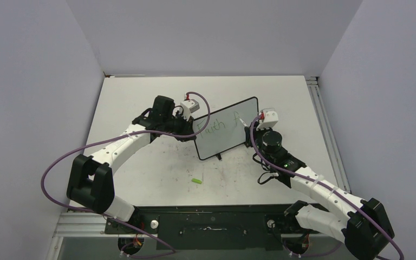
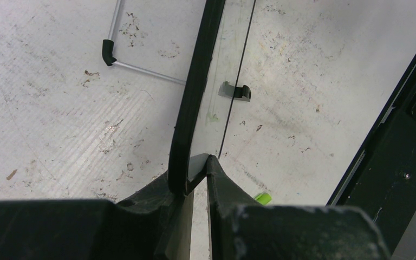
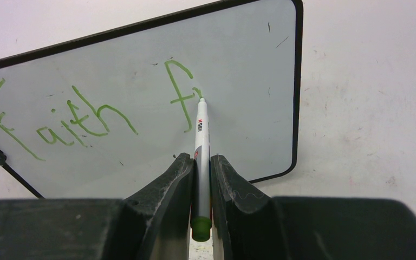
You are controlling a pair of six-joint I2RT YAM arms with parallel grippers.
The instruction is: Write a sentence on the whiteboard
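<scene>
Left claw (image 2: 197,167) is nearly closed, pinching the thin black frame at the left end of the whiteboard (image 1: 226,129). The board stands tilted on the bench (image 1: 157,168), mid-bench between the two arms, with a black foot (image 2: 234,92) under its lower edge. Right claw (image 3: 202,160) is clamped tight on a green marker (image 3: 201,127), tip touching the board just right of the "f". The sentence (image 3: 86,116) reads "Faith f" so far, sloping uphill.

Risks as I see them:
- The left grip is only a small pinch on the frame. A hard push from the tip could pivot the board or slide it on its feet and smear the stroke.
- Little room is left between the "f" and the right frame, so the word probably runs off unless letters shrink or drop to a new line.
- The marker is held low on its barrel with a long lever above, so side drag may twist it in the jaws and make the lines wobble.
- The loose green cap (image 1: 196,181) lies on the bench near the left arm's sweep and could get knocked.
</scene>
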